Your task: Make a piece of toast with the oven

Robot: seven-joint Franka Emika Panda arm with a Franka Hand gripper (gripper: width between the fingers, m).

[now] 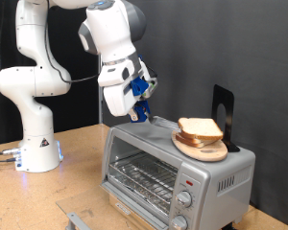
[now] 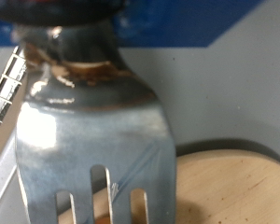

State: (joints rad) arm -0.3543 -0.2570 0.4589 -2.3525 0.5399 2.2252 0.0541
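The silver-grey toaster oven stands at the exterior view's lower right. Its glass door is open, the wire rack shows behind it, and no bread shows inside. My gripper hangs just above the oven's top left corner, shut on a slotted metal spatula that fills the wrist view. The spatula's blade reaches toward a round wooden plate. In the exterior view that plate sits on the oven's top with stacked bread slices on it.
A black upright stand is on the oven's top behind the plate. Two round knobs and a red light are on the oven's front right. The robot base stands at the exterior view's left on the wooden table.
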